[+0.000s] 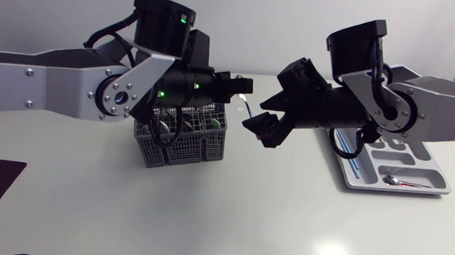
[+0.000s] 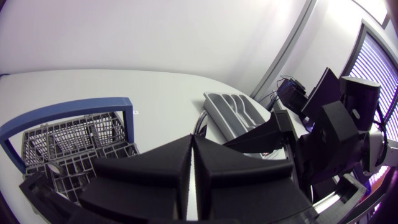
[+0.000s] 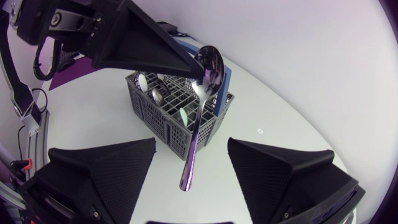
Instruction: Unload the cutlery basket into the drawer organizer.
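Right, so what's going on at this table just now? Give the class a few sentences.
The left gripper is shut on a spoon, holding it by the bowl near the cutlery basket, with the handle hanging down. The right gripper is open, its fingers either side of the handle without touching it, so this looks like a handover. Other cutlery stands in the basket, and a utensil lies in the drawer organizer.

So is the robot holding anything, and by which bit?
Yes: the left gripper pinches a spoon by its bowl. The handle hangs free, untouched, inside the open right gripper.
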You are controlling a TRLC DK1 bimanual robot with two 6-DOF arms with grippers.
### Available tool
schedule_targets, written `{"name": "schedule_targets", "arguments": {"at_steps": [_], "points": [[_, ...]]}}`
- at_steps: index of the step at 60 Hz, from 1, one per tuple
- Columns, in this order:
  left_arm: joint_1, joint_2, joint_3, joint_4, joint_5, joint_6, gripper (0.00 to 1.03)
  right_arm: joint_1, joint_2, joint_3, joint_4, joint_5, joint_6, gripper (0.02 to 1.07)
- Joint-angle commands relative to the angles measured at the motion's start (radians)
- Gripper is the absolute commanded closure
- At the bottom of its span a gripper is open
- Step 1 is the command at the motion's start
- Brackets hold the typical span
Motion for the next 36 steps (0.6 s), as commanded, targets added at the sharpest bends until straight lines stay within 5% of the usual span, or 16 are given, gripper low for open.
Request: {"name": "schedule_targets", "arguments": {"at_steps": [1, 22, 36], "points": [[0.002, -0.016, 0.031, 0.002, 0.013, -0.040, 1.00, 0.007, 0.036, 0.010, 0.014, 0.019, 0.045, 0.39], [-0.001, -0.024, 0.020, -0.001, 0.035, -0.052, 1.00, 0.007, 0.073, 0.067, 0.037, 0.050, 0.075, 0.70], [-0.001, -0.027, 0.013, -0.001, 0.039, -0.056, 1.00, 0.019, 0.101, 0.094, 0.037, 0.056, 0.077, 0.74]]}}
